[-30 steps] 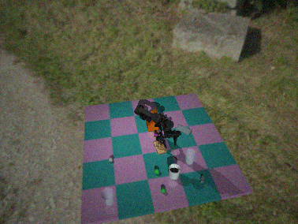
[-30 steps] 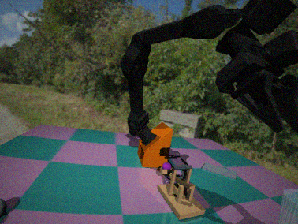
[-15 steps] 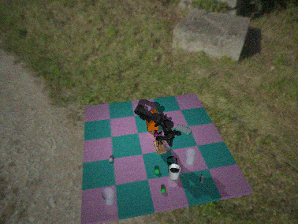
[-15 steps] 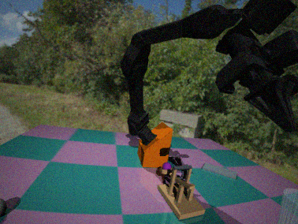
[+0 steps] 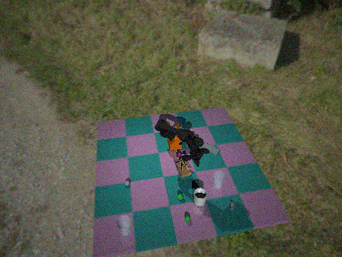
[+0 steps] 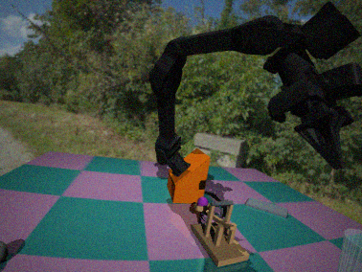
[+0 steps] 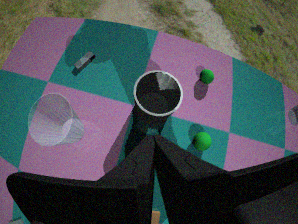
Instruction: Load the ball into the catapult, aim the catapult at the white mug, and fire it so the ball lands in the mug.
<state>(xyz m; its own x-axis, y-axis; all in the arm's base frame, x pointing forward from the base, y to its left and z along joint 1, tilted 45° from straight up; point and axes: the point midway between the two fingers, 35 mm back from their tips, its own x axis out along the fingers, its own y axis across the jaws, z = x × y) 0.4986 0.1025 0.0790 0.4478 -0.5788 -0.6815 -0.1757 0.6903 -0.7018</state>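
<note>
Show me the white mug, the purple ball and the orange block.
White mug [image 5: 199,197] [image 7: 158,93]: top view, its outer side; wrist view, its open mouth.
Purple ball [image 6: 202,201]: exterior view, its middle.
Orange block [image 6: 192,184]: exterior view, its side face.

The floor mat [image 5: 151,195] [image 6: 96,215] [image 7: 257,105] has pink and green squares. A white mug [image 5: 200,200] [image 7: 158,93] stands on it. One green ball [image 5: 180,196] [image 7: 202,141] is near the mug, and another green ball [image 5: 187,218] [image 7: 207,76] sits farther from the wooden catapult [image 5: 185,169] [image 6: 219,235]. An orange box [image 5: 175,144] [image 6: 193,179] is behind the catapult. There is a see-through cup [image 5: 218,179] [image 6: 351,251] [image 7: 52,120] on the mug's other side, and a second clear cup [image 5: 124,224] near a mat corner. A pale, flat bar [image 5: 212,148] [image 6: 266,208] lies there too.
</note>
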